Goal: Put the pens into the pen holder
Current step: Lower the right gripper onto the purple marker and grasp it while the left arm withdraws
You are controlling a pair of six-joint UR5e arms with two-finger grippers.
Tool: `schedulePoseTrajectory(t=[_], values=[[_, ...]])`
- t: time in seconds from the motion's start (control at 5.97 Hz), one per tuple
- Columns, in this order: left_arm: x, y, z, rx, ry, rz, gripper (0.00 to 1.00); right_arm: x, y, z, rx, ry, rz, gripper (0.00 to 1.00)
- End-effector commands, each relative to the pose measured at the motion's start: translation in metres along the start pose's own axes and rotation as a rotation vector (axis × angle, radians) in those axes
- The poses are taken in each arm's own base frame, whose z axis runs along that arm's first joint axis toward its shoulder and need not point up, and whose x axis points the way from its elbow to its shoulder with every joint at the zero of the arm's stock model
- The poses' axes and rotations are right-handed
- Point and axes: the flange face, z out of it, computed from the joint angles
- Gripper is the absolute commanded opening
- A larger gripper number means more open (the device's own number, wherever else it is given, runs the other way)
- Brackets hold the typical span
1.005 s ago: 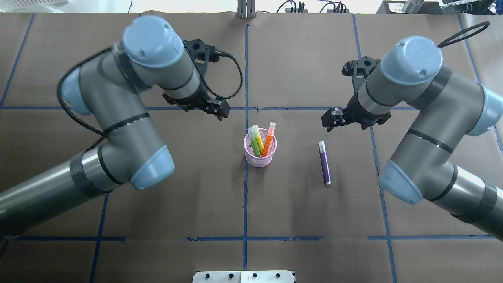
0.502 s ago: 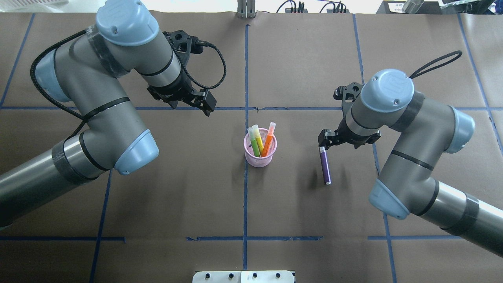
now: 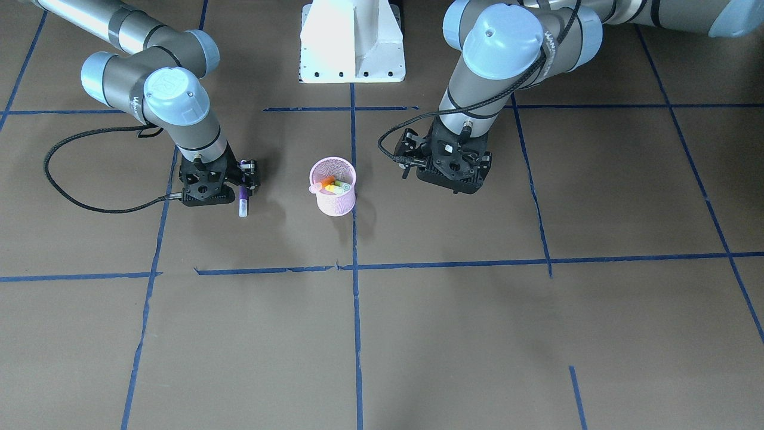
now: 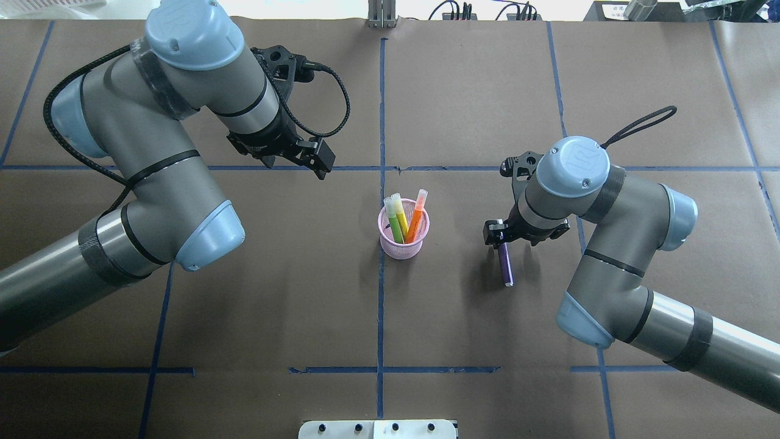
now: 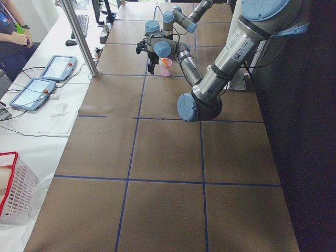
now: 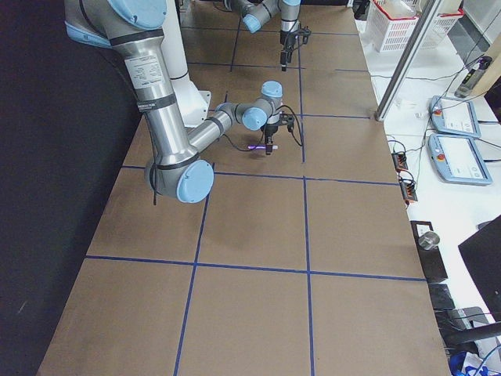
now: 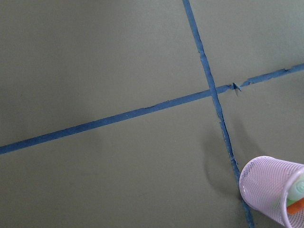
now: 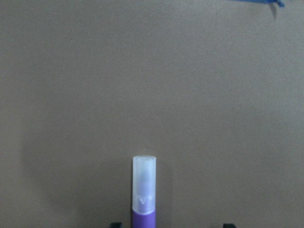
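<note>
The pink mesh pen holder [image 4: 404, 245] stands at the table's middle with a green pen [image 4: 396, 230], a yellow pen [image 4: 401, 217] and an orange pen [image 4: 416, 217] upright in it. It also shows in the front view [image 3: 334, 204] and the left wrist view [image 7: 265, 186]. The purple pen [image 4: 505, 267] lies flat to its right. My right gripper [image 4: 496, 236] is low over the pen's capped end, open, one finger on each side; the cap [image 8: 144, 184] sticks out ahead. My left gripper [image 4: 318, 161] hovers back left of the holder, open and empty.
Blue tape lines [image 4: 381, 317] cross the brown table. The robot's white base [image 3: 352, 42] is at the near edge. A black cable [image 3: 89, 203] loops from the right wrist. A red-and-white basket [image 5: 13, 197] and tablets [image 5: 58, 67] sit on a side bench.
My right arm moved in and down, from beyond the purple pen's cap to straddling its capped end. My left arm pulled back left from the holder, then held still.
</note>
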Motion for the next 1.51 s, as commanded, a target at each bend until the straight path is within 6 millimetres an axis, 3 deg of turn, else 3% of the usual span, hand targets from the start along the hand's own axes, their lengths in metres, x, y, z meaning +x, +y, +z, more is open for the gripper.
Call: schedulePoseTrajectory(t=[0.0,0.17,0.5,0.67,0.84,1.17,1.34], values=[[0.0,0.0,0.0,0.0,0.001,-0.001,1.0,-0.009,0.006,0.005,-0.009,-0.003,-0.015,0.66],[-0.001,0.001,0.0,0.001,-0.001,-0.001,1.0,-0.01,0.006,0.004,-0.009,-0.006,-0.017,0.55],[0.001,0.002,-0.003,0.005,0.004,-0.004,1.0,-0.012,0.008,0.004,-0.012,-0.008,-0.023,0.13],[0.002,0.002,-0.004,0.006,0.005,-0.005,1.0,-0.012,0.007,0.003,-0.008,-0.01,-0.021,0.0],[0.0,0.002,-0.004,0.008,0.003,-0.005,1.0,-0.016,0.007,-0.013,0.012,-0.033,-0.027,0.0],[-0.011,0.006,0.005,0.001,-0.014,-0.013,1.0,-0.018,-0.008,-0.12,0.246,-0.121,-0.004,0.0],[-0.014,0.006,0.009,-0.004,-0.02,-0.011,1.0,-0.022,-0.013,-0.153,0.354,-0.144,0.094,0.0]])
